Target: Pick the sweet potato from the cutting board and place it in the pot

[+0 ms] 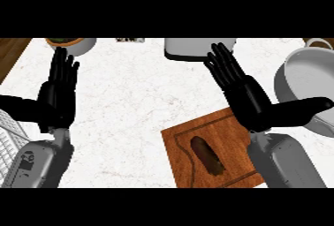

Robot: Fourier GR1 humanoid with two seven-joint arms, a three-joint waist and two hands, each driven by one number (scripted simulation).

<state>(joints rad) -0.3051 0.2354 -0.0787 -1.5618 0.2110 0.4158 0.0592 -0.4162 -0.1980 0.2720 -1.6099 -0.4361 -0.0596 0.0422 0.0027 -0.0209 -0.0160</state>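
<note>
The right hand (pixel 251 95) is open: its fingers are straight and point toward the far edge of the surface (pixel 130 101), and the thumb extends sideways to the right. It holds nothing. The right forearm (pixel 284 161) enters from the lower edge of the view.

The sweet potato (pixel 206 155) lies on the cutting board (pixel 186 165), below and slightly left of the right hand, nearer the robot than the palm. The hand and the sweet potato are apart; no finger touches it. The sweet potato is dark brown and elongated, lying at a slight diagonal. The near right part of the cutting board is hidden by the right forearm.

The pot (pixel 297 79) stands to the right of the right hand, partly cut off by the right edge of the view. The thumb tip overlaps the pot's near rim in the view; contact cannot be determined.

A grey rectangular object (pixel 186 48) lies just beyond the right fingertips, at the far edge of the surface.

The left hand (pixel 57 95) is open too, with straight fingers pointing away from the robot, and holds nothing. It shows at the left of the view, well apart from the cutting board. A bowl (pixel 75 44) sits just beyond its fingertips. A wire rack (pixel 12 132) shows at the left edge, beside the left forearm (pixel 39 163).
</note>
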